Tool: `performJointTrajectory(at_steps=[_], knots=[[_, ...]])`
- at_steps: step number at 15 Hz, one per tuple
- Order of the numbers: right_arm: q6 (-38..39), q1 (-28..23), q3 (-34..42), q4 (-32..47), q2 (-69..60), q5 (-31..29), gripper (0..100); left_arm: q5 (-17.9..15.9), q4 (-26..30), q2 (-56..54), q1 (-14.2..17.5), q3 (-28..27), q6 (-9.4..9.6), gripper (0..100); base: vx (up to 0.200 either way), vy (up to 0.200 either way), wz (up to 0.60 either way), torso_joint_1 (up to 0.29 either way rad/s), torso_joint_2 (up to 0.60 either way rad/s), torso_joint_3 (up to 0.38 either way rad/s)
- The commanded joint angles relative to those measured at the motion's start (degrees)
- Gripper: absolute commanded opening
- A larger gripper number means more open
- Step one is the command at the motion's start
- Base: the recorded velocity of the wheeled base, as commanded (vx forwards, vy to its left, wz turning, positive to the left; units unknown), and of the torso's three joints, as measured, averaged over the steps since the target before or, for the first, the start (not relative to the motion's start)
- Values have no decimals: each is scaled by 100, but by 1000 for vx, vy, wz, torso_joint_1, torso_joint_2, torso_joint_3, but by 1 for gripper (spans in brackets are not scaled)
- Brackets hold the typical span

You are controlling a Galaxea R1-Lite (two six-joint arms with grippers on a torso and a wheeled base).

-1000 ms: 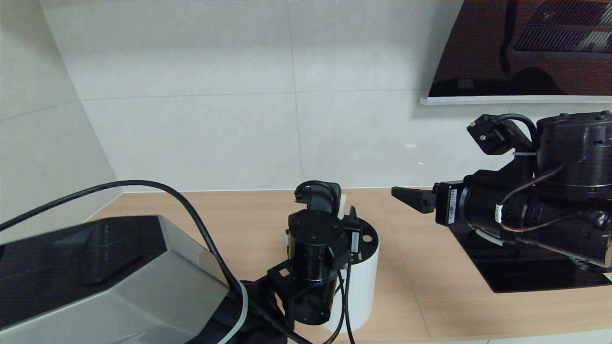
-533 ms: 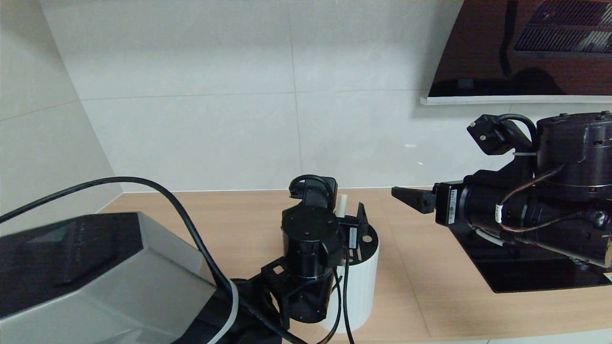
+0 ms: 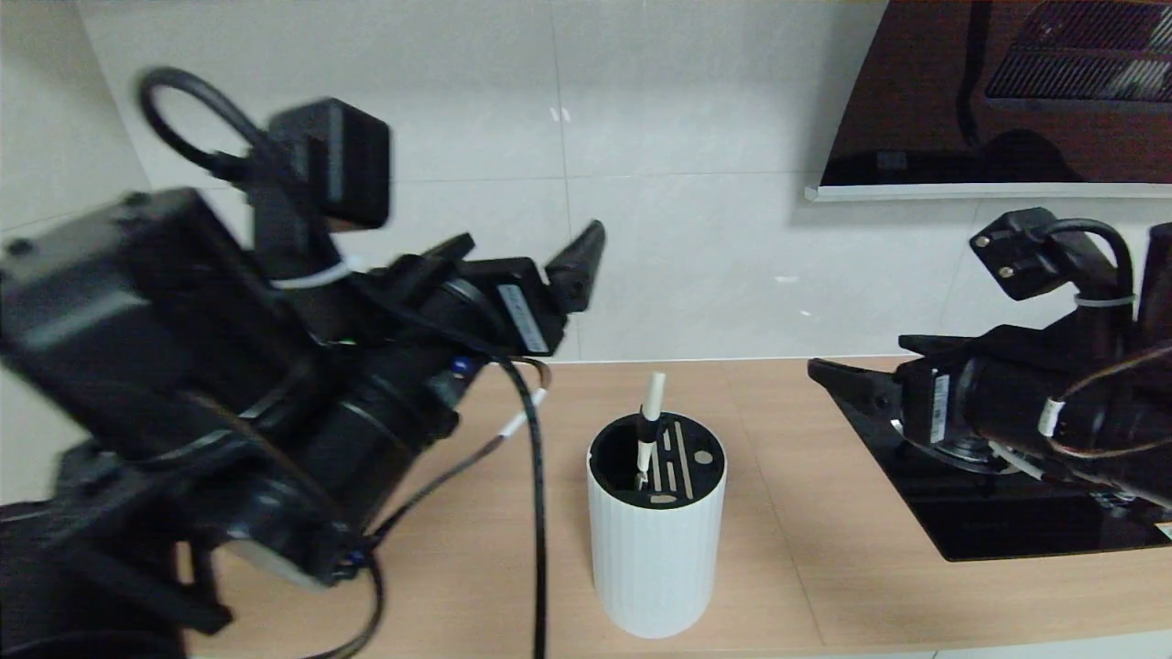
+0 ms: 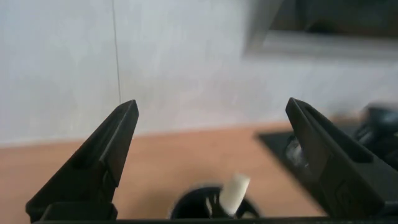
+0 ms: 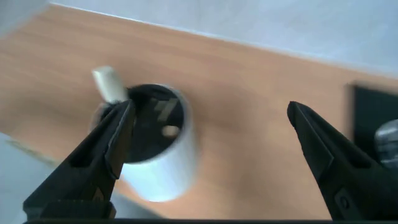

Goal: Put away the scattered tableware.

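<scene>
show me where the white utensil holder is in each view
Head view: the white utensil holder stands on the wooden counter, lower centre, between the two arms.
Left wrist view: just its black top, between the fingers of the left gripper.
Right wrist view: white wall and slotted top, next to one finger of the right gripper.
Shared landmark: the white handle sticking out of its top.

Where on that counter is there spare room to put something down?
The counter is bare between the white holder and the black cooktop, and in the strip behind the holder up to the wall. Left of the holder is bare too: the left hand and its cable only hang in the air in front of it.
</scene>
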Motion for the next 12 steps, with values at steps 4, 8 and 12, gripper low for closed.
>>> performJointTrajectory(at_steps=[4, 8, 12], knots=[[24, -684, 1930, 37, -3261, 58, 100, -865, 2063, -3970, 1519, 1416, 42, 100, 0, 0, 0, 0, 0, 0], [24, -1361, 2827, 538, -5362, 155, 100, -1182, 4647, -6247, 2521, 1495, 34, 100, 0, 0, 0, 0, 0, 0], [-38, -2152, 2800, 1619, -6636, 146, 100, -1569, 6106, -7802, 3224, 1522, 42, 100, 0, 0, 0, 0, 0, 0]])
